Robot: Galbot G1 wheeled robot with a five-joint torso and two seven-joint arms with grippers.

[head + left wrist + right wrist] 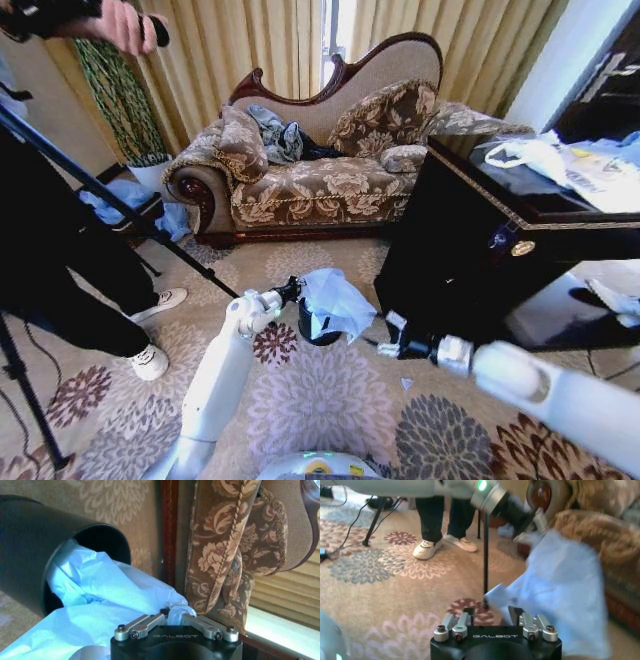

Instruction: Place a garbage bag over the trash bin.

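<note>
Floral carpet (330, 400) – trash bin (318, 325) upright; left fingers (150, 624) pinch garbage bag (335, 295), right fingers (525, 617) parted

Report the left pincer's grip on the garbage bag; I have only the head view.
Observer: In the left wrist view, the left pincer is shut on a bunched bit of the garbage bag.
Operator: Say whether any of it is inside the trash bin.
Observer: Part is tucked into the mouth of the trash bin; the rest spills out over the rim.
Operator: Give the right pincer's state.
Observer: The right pincer is open and holds nothing; the bag's edge lies just ahead of it.
</note>
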